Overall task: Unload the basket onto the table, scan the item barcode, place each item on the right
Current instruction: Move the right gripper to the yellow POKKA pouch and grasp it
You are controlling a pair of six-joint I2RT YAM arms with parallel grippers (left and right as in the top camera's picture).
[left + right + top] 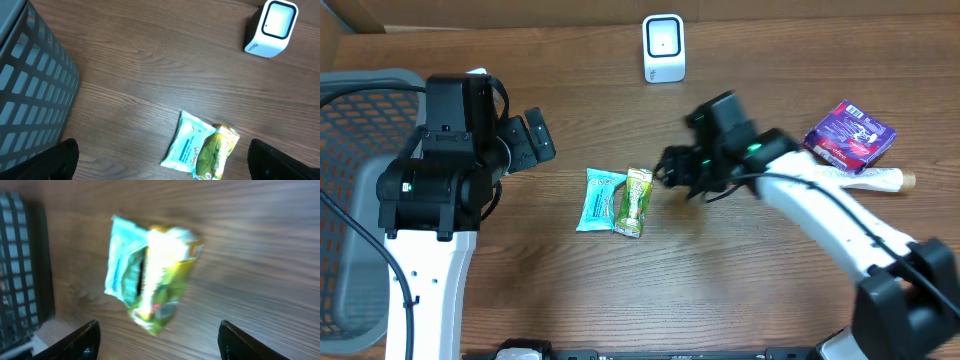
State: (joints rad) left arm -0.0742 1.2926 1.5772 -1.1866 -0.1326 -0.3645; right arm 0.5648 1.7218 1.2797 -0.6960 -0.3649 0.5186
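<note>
**Green packet not yet lifted, right gripper lined up beside it**

The green packet [636, 201] lies flat near the middle of the table [720, 290], its left edge overlapping a blue packet [597, 198] at its 9 o'clock. The right gripper [667, 168] sits just beside it at about 2 o'clock. Its fingers are spread wide with nothing between them, and the right wrist view shows the packet ahead of the gap. That view is blurred, so I cannot tell whether the tips touch anything. The scanner [664, 47] stands well apart at the packet's 12 o'clock. The left gripper [532, 145] hangs at 10 o'clock near the basket [360, 130], fully spread and empty.

The step in hand looks like the approach to the pick, with nothing scanned yet. The next move calls for closing on the green packet alone, without dragging the blue one. The packet must then be carried to the scanner's face, barcode side turned toward it. No barcode is visible from here.
</note>
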